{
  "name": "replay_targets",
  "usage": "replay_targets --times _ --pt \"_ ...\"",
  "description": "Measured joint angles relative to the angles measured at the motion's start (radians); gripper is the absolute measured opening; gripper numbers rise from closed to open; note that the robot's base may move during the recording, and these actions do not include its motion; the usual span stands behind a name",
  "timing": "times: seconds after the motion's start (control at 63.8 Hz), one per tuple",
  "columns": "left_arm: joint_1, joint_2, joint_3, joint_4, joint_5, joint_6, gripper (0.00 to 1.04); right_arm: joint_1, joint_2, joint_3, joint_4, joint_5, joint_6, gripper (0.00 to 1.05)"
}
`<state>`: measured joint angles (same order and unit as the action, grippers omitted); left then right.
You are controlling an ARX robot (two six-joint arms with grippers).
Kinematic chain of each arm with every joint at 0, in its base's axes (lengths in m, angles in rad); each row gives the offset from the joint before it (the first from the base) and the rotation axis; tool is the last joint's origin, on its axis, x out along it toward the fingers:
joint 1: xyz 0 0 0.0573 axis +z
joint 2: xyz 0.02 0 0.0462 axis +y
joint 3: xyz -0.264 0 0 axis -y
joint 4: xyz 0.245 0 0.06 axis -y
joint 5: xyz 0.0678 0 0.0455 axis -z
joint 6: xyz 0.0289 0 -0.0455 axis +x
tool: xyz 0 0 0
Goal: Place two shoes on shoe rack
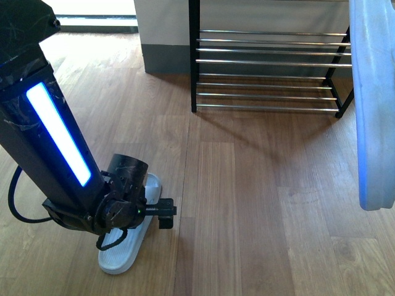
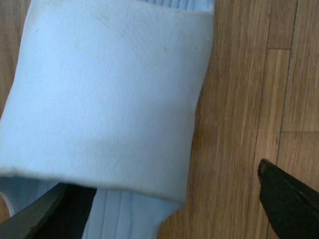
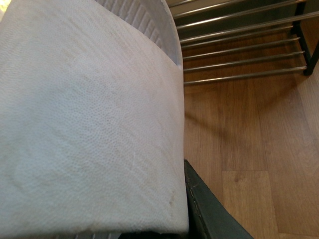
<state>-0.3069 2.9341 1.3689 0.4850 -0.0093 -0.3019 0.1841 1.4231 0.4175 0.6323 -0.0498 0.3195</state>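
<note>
1. Left arm [image 1: 55,135]: dark casing with a lit blue strip. It slants down from the upper left to the wooden floor [image 1: 259,203], and a black cable [image 1: 13,200] loops out behind it.

2. Left gripper [image 2: 177,181]: lowered over item 3 with its jaws spread wide and gripping nothing. In the left wrist view one finger [image 2: 50,214] lies at the mouth of the strap. The other finger [image 2: 289,199] hangs over bare boards, clear of the sandal's side.

3. Floor sandal [image 1: 126,250]: a pale blue slide lying flat on the floor at its near left, sole down. It is partly hidden under the left gripper and sits well apart from the rack.

4. Shoe rack [image 1: 265,61]: black uprights and chrome rods in tiers. It stands on the floor at the far side, centre to right, before a grey wall. No footwear shows on the rods in view.

5. Raised sandal [image 1: 373,105]: a second pale blue slide, held off the floor at the right edge of the front view. It hangs to the right of the rack and nearer the camera than it, and touches none of its rods.

6. Right gripper [image 3: 199,214]: closed on item 5. The sandal's strap fills the right wrist view, and one dark finger [image 3: 214,221] lies against the strap's edge. The other finger is hidden beneath it.
</note>
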Motion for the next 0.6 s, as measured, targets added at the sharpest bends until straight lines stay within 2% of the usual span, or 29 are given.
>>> replay_targets --times 0.22,0.345,0.518,0.596 --pt "0.0 0.027 0.031 -0.005 -0.002 0.0 0.55 0.0 0.0 0.0 0.0 0.0 0.0 0.02" --pt "0.0 0.031 0.031 -0.005 -0.01 0.0 0.39 0.0 0.0 0.0 0.0 0.0 0.0 0.02" --pt "-0.001 0.018 -0.014 0.031 -0.028 -0.013 0.02 0.0 0.0 0.0 0.0 0.0 0.0 0.02" --pt "0.0 -0.012 -0.058 0.045 -0.024 -0.039 0.02 0.0 0.0 0.0 0.0 0.0 0.0 0.02"
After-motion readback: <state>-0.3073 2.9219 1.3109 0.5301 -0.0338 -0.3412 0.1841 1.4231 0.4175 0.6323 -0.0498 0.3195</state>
